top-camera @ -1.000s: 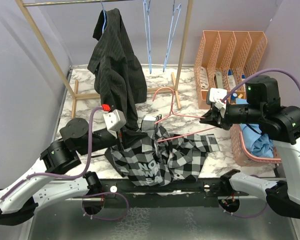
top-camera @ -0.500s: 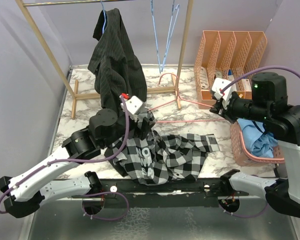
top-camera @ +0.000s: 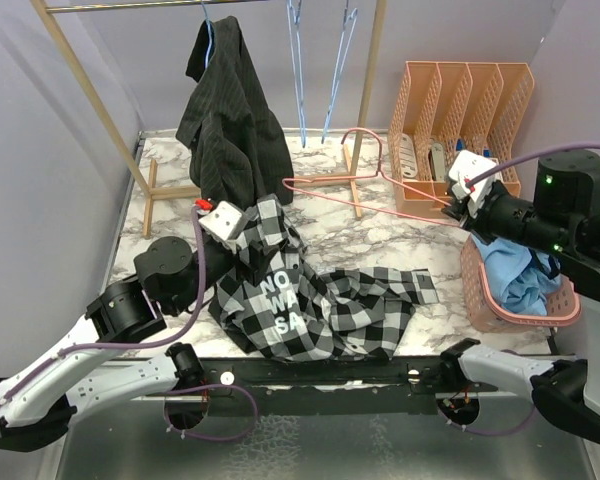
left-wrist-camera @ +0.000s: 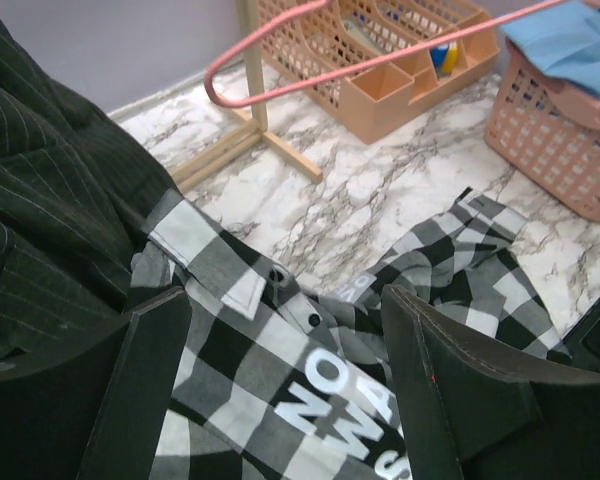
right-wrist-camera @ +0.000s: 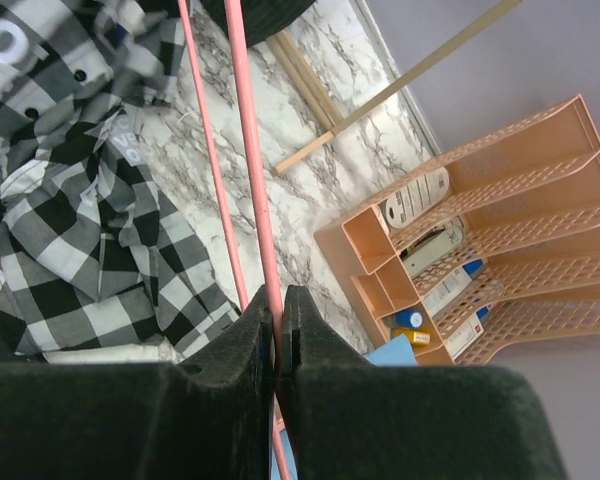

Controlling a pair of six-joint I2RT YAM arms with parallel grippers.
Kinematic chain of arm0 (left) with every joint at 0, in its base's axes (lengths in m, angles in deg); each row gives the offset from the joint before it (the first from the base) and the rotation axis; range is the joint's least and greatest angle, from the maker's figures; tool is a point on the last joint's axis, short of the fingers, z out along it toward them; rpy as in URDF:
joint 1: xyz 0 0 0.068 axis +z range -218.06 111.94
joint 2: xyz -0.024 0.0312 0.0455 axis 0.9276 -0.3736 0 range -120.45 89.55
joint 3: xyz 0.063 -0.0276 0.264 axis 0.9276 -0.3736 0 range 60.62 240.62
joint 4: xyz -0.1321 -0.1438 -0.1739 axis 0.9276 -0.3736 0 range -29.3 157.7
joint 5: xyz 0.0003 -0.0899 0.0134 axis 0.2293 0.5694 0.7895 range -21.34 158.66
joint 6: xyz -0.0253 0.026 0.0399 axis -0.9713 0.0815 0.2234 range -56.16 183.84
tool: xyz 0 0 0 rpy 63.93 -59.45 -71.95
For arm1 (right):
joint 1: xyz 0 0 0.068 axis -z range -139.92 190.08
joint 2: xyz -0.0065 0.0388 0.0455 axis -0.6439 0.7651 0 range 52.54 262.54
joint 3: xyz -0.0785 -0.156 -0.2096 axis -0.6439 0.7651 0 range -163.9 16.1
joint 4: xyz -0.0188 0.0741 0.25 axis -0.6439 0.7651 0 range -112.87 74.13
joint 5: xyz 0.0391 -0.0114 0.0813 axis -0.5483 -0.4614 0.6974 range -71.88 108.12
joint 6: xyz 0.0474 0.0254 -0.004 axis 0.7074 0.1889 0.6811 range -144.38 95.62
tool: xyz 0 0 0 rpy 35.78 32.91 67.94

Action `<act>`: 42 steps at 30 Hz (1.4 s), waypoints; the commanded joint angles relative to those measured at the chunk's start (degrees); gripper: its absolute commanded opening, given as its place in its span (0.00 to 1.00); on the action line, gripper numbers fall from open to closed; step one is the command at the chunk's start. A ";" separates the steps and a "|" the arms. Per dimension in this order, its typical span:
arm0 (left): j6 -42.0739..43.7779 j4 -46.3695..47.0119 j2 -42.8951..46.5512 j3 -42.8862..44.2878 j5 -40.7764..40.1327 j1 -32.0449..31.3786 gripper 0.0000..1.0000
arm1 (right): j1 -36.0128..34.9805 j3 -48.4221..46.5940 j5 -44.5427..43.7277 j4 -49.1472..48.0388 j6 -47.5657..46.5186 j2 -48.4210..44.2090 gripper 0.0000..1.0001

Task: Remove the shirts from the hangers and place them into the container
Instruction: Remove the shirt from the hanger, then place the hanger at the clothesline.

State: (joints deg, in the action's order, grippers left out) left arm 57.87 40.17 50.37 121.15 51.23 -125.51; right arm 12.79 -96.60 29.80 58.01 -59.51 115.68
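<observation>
Pink hanger (top-camera: pixel 365 196) now free of the checked shirt (top-camera: pixel 310 305)
From above, the right gripper (top-camera: pixel 467 205) has lifted the bare hanger clear; the shirt lies heaped on the bench (top-camera: pixel 380 240), short of the basket (top-camera: pixel 510 318). Left wrist: left gripper (left-wrist-camera: pixel 283 300) has just released, jaws wide over the shirt. Right wrist: clenched on the wire; next, put the hanger on the rail

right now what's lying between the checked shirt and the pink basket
Nothing but a bare strip of marble tabletop separates the checked shirt from the pink basket. The top view shows it, and the left wrist view does too.
</observation>
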 commanded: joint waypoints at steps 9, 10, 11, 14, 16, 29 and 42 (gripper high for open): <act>-1.05 -5.55 -3.90 -0.60 -8.24 0.08 0.38 | 0.22 -11.40 12.31 -3.10 16.32 15.07 0.01; -1.05 -5.59 -3.97 -0.98 -8.54 0.06 0.32 | 0.22 -12.89 13.17 -3.52 16.70 16.27 0.01; -1.03 -5.55 -3.91 -1.29 -8.80 0.10 0.25 | 0.23 -14.64 13.97 -3.58 17.01 17.30 0.01; -1.15 -5.14 -3.23 -2.32 -10.13 0.09 0.09 | 0.22 -19.64 13.20 -4.69 18.35 20.71 0.01; -1.26 -4.61 -2.18 -3.15 -10.80 0.06 0.02 | 0.22 -22.70 11.91 -6.18 19.20 23.00 0.01; -5.29 -5.33 -4.29 -1.61 -13.56 0.06 0.00 | 0.22 -34.59 0.71 -19.91 24.50 33.94 0.01; -8.17 -5.28 -9.44 3.00 -11.76 0.06 0.00 | 0.24 -37.77 3.53 -31.12 32.24 41.56 0.01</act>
State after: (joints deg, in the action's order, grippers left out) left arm 51.33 34.27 40.86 121.43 39.47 -125.51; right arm 12.82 -131.57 32.79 33.78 -30.55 154.89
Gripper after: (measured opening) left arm 0.011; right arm 0.038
